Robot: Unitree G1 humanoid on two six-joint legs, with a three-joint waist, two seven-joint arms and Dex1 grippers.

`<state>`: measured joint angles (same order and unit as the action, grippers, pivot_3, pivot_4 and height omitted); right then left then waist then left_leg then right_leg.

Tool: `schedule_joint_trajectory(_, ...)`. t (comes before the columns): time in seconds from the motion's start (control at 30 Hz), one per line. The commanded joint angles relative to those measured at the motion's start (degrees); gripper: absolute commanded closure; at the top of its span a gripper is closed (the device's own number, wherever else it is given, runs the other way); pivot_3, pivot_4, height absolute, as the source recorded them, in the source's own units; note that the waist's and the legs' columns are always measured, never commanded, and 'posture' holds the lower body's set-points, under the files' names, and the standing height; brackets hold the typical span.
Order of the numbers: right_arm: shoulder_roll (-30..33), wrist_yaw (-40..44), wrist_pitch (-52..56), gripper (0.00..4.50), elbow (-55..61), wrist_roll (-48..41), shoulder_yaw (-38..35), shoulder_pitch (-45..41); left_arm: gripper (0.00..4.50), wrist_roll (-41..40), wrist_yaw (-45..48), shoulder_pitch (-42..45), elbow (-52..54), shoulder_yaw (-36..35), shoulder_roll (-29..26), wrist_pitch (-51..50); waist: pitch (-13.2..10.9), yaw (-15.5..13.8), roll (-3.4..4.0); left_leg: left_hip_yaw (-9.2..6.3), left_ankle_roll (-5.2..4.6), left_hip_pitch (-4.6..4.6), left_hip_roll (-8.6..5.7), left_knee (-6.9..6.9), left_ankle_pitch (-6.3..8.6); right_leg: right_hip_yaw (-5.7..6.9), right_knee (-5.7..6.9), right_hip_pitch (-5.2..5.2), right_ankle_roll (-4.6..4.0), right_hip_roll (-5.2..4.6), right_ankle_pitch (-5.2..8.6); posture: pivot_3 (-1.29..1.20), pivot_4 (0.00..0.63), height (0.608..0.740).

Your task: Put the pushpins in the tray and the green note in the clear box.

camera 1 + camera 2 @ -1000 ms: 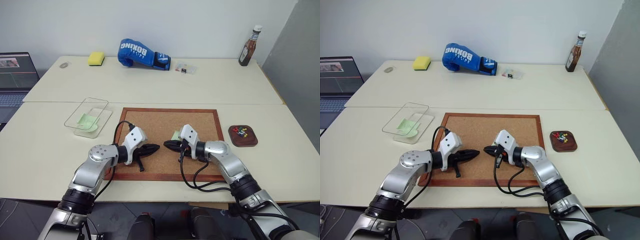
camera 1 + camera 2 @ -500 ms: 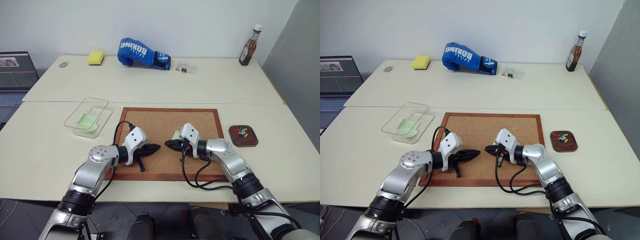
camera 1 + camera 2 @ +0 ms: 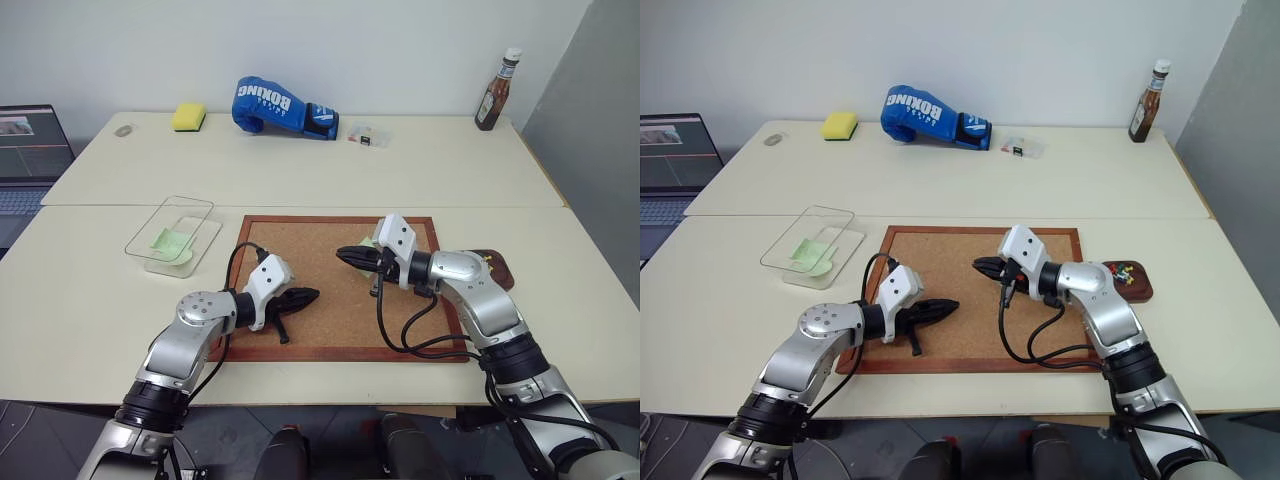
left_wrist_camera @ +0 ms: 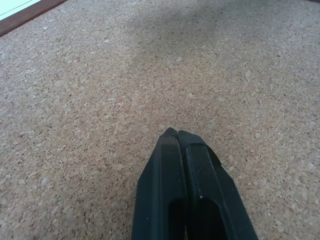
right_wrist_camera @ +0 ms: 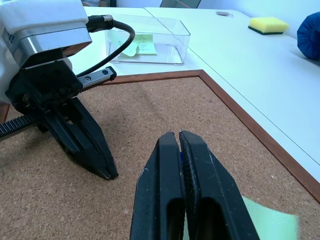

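Over the corkboard (image 3: 330, 290), both tools are clenched shut: left tool (image 3: 308, 296) empty and low over the cork, right tool (image 3: 345, 254) raised with a blue pushpin between its fingers, tips pointing at each other. Right wrist view catches what the head views mostly hide: a green note (image 5: 267, 220) on the cork just under and behind the right tool's tips. Same view shows the clear box (image 5: 150, 42) beyond the left tool, with green paper already inside. Tray (image 3: 1130, 282) with pushpins (image 3: 1124, 271) sits behind the right tool's arm, partly blocked by it in the left eye view. Farther back on the counter (image 3: 440, 170): boxing glove (image 3: 285, 105), sponge (image 3: 188, 116), bottle (image 3: 494, 92).
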<state>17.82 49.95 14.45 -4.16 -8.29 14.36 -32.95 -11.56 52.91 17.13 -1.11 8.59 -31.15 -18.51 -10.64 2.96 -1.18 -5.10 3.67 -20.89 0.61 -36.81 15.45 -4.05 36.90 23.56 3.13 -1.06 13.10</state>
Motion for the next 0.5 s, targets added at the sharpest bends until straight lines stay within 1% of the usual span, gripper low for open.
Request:
schedule_joint_trajectory(0.03,0.27,0.01,-0.48,4.49,2.30,-0.60,-0.93,-1.25,4.50,1.09,-0.40,-0.60,-1.50,0.99,-0.10,-1.38,0.00,0.00,0.00,0.00,0.00,0.00,0.00,0.00,0.00,0.00,0.00,0.00,0.00,0.00,0.00,0.00,0.150,0.740)
schedule_joint_trajectory(0.07,0.45,0.16,-0.93,4.49,2.22,-0.30,-0.73,-1.27,4.50,0.82,-0.45,-0.63,-1.37,0.76,-0.03,-1.57,0.00,0.00,0.00,0.00,0.00,0.00,0.00,0.00,0.00,0.00,0.00,0.00,0.00,0.00,0.00,0.00,0.150,0.740)
schedule_joint_trajectory(0.1,0.76,0.49,-1.57,4.50,2.17,0.15,-0.36,-1.24,4.10,-0.21,-0.24,-0.66,-0.93,0.16,0.10,-2.42,0.00,0.00,0.00,0.00,0.00,0.00,0.00,0.00,0.00,0.00,0.00,0.00,0.00,0.00,0.00,0.00,0.150,0.740)
schedule_joint_trajectory(0.13,0.98,0.75,-2.01,4.50,2.15,0.45,-0.09,-1.20,4.08,-0.95,-0.07,-0.69,-0.61,-0.27,0.20,-3.05,0.00,0.00,0.00,0.00,0.00,0.00,0.00,0.00,0.00,0.00,0.00,0.00,0.00,0.00,0.00,0.00,0.150,0.740)
schedule_joint_trajectory(0.17,1.17,1.01,-2.36,4.50,2.13,0.68,0.11,-1.17,3.84,-1.60,-0.01,-0.69,-0.30,-0.68,0.32,-3.64,0.00,-0.01,0.00,0.00,0.00,0.00,0.00,0.00,0.00,0.00,0.00,0.00,0.00,0.00,0.00,0.00,0.150,0.740)
schedule_joint_trajectory(0.33,2.82,2.79,-5.53,4.50,0.96,2.07,1.22,-1.48,3.05,-5.93,-0.15,0.01,1.52,-3.14,0.62,-7.90,0.00,0.11,0.00,0.00,0.00,-0.01,0.00,-0.03,0.00,0.00,0.01,0.00,-0.09,0.00,0.05,0.00,0.150,0.740)
schedule_joint_trajectory(0.37,2.97,3.03,-6.04,4.50,0.66,2.18,1.21,-1.63,2.81,-6.73,-0.09,0.22,1.86,-3.68,0.53,-8.83,-0.01,0.26,0.00,0.00,0.00,0.00,0.00,-0.02,0.00,0.00,0.01,0.01,-0.08,0.00,0.05,0.00,0.150,0.740)
schedule_joint_trajectory(0.43,3.34,3.70,-7.39,4.50,0.10,2.61,1.37,-1.94,2.55,-8.84,-0.22,0.73,2.48,-5.14,0.62,-11.11,-0.01,0.33,0.00,-0.01,0.00,0.00,0.01,-0.02,0.00,0.01,0.02,0.01,-0.07,0.01,0.04,0.00,0.150,0.740)
schedule_joint_trajectory(0.47,3.56,4.11,-8.11,4.50,-0.15,2.90,1.54,-2.06,2.28,-10.02,-0.33,1.02,2.83,-5.95,0.68,-12.34,-0.01,0.34,-0.01,0.00,0.00,-0.01,0.01,-0.02,0.00,0.01,0.02,0.01,-0.04,0.01,0.03,0.00,0.150,0.740)
schedule_joint_trajectory(0.5,3.79,4.49,-8.80,4.50,-0.38,3.15,1.74,-2.13,2.12,-11.30,-0.47,1.29,3.21,-6.79,0.78,-13.66,-0.02,0.34,-0.02,0.00,0.00,0.00,0.01,-0.01,0.00,0.00,0.01,0.02,-0.02,0.01,0.01,0.00,0.150,0.740)
